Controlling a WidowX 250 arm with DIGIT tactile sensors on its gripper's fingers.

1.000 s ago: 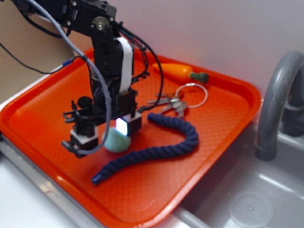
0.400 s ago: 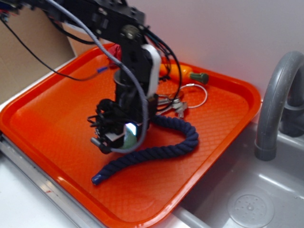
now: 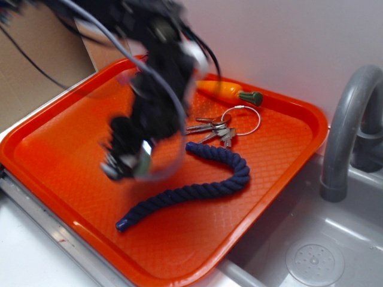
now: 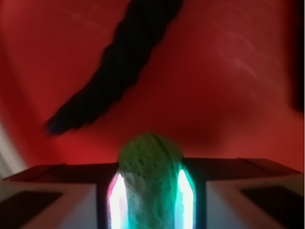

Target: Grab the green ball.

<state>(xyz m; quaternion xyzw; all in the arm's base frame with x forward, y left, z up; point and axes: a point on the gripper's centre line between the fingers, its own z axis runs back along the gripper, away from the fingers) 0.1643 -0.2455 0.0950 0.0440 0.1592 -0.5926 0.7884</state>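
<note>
Between my gripper's [image 4: 151, 191] fingers [image 4: 47, 195] sits the ball [image 4: 150, 164], pinched on both flanks, its top poking out past the tips. Below it I see the tray [image 4: 228, 95] and the rope [image 4: 119, 62], apparently well clear. I judge straight up is free.

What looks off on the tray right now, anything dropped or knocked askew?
Nothing stands out. The green ball sits clamped between the gripper pads, not dropped. The blue rope, the keys and the toy carrot lie on the orange tray. The arm is motion-blurred in the exterior view.
</note>
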